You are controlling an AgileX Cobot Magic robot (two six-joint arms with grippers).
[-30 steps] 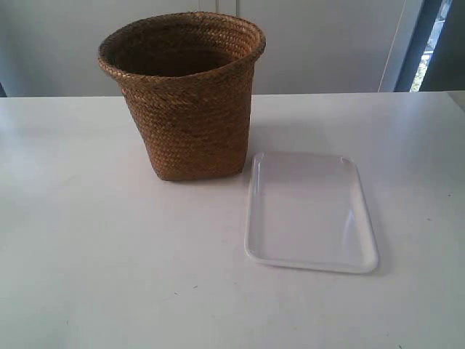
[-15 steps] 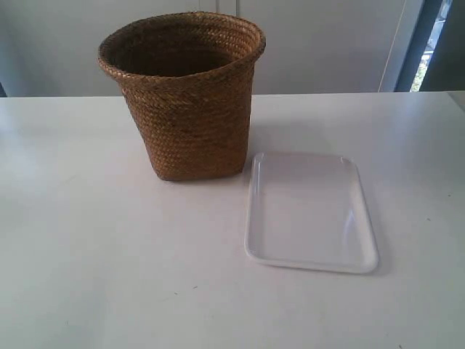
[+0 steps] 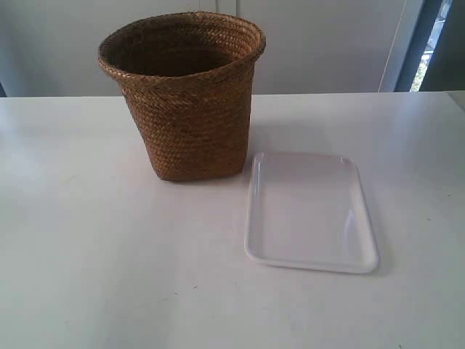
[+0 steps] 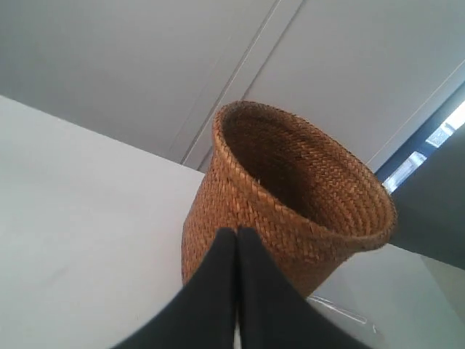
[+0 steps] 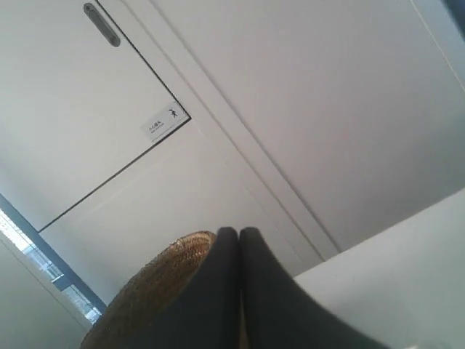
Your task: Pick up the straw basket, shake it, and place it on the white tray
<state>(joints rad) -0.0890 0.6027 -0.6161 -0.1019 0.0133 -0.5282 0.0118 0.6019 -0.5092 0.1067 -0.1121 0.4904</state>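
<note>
The straw basket (image 3: 190, 102) stands upright on the white table, golden-brown and woven, its wide rim up. Just beside its base lies the flat white tray (image 3: 311, 211), nothing on it. Neither arm shows in the exterior view. In the left wrist view my left gripper (image 4: 237, 233) is shut with nothing in it, its black fingers pressed together short of the basket (image 4: 290, 196); a glossy edge of the tray (image 4: 349, 314) shows beyond. My right gripper (image 5: 239, 233) is shut too and holds nothing, with the basket's rim (image 5: 156, 283) partly hidden behind it.
The white table (image 3: 87, 247) runs wide around both objects. Behind it is a pale wall with cabinet doors (image 5: 109, 109) and a dark window frame (image 3: 429, 43) at the far side.
</note>
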